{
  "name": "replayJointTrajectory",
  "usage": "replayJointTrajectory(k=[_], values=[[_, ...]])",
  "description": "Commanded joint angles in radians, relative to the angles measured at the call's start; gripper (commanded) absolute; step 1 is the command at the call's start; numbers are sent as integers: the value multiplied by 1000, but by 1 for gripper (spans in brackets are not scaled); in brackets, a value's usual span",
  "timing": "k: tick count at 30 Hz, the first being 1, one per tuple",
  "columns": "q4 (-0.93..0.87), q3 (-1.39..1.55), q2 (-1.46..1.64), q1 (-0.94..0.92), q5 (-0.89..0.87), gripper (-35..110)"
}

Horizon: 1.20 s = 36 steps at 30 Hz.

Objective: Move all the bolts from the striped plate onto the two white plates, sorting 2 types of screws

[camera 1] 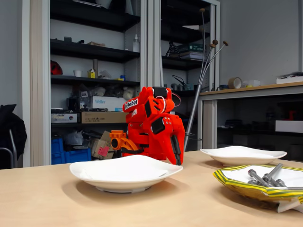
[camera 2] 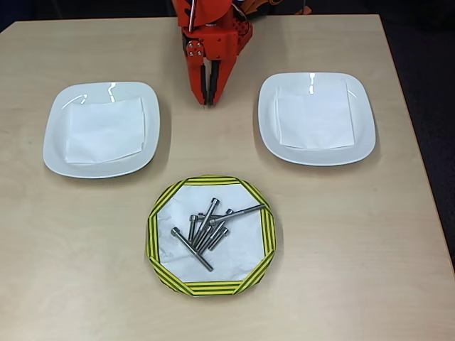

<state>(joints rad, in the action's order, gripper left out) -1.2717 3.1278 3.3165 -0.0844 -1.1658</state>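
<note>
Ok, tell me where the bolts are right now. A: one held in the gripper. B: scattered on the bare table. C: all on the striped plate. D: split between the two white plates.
C: the bolts lie in a pile on the striped plate, with none on either white plate.

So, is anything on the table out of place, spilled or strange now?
Nothing stands out. All the bolts lie in a loose pile inside the striped plate, none spilled on the table. Both white plates sit flat, each holding only a white paper sheet. The gripper rests between them, jaws closed.
</note>
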Motion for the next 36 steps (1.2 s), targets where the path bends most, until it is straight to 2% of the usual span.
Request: replayJointTrajectory(k=[1, 9, 16, 26, 36], values=[[17, -69, 9, -15, 0, 0], [-166, -342, 6, 12, 23, 0], [-252, -650, -287, 18, 51, 0], [-83, -1161, -1052, 72, 92, 0], [89, -1477, -1494, 172, 77, 3]])
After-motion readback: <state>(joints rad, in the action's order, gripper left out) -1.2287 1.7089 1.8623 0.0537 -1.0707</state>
